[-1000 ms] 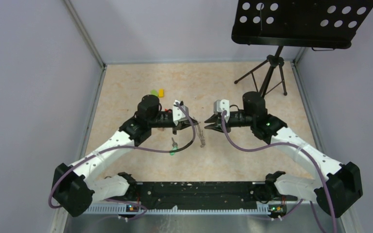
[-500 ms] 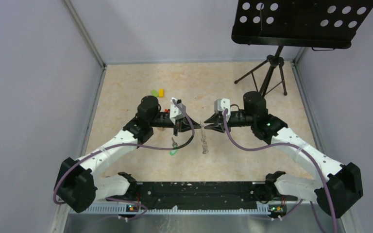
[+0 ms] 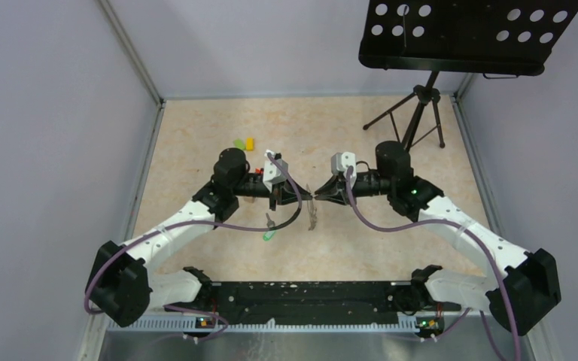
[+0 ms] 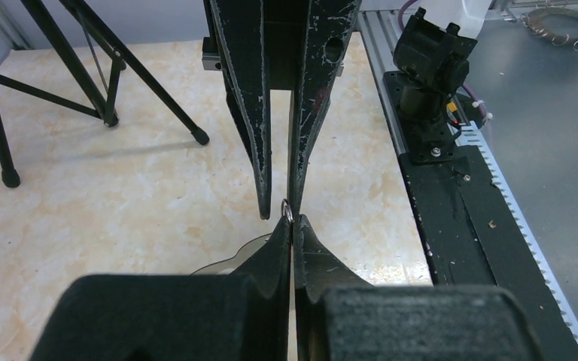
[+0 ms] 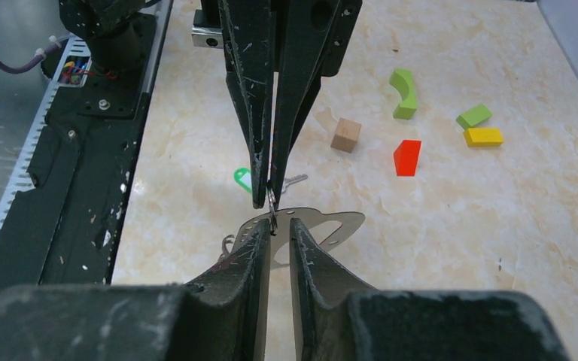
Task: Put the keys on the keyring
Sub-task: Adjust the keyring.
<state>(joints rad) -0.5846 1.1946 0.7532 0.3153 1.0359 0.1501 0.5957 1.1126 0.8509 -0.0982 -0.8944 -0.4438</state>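
- The left claw [image 4: 293,222] has its fingers pressed together on a small metal ring [image 4: 287,210], which is caught only at the very tips. I judge this hold thin: a small twist could let the ring slip free.
- A flat silver-grey piece [image 5: 323,224] hangs under the ring, and I take the two to be part of the keyring bundle. If the ring slips, the piece drops to the table [image 3: 361,248].
- The right claw [image 5: 279,224] has its fingers slightly apart, tip to tip with the left claw and just beside the ring. It grips nothing that I can see, and a small misalignment could knock the ring out of the left claw.
- The key with the green tag [image 3: 269,229] lies loose near the table's middle, toward the near edge and not yet threaded. The left arm's purple cable [image 3: 290,219] hangs close above it and might drag it.
- No container is in view. The coloured blocks [image 5: 406,156] lie bare on the table toward the far edge.
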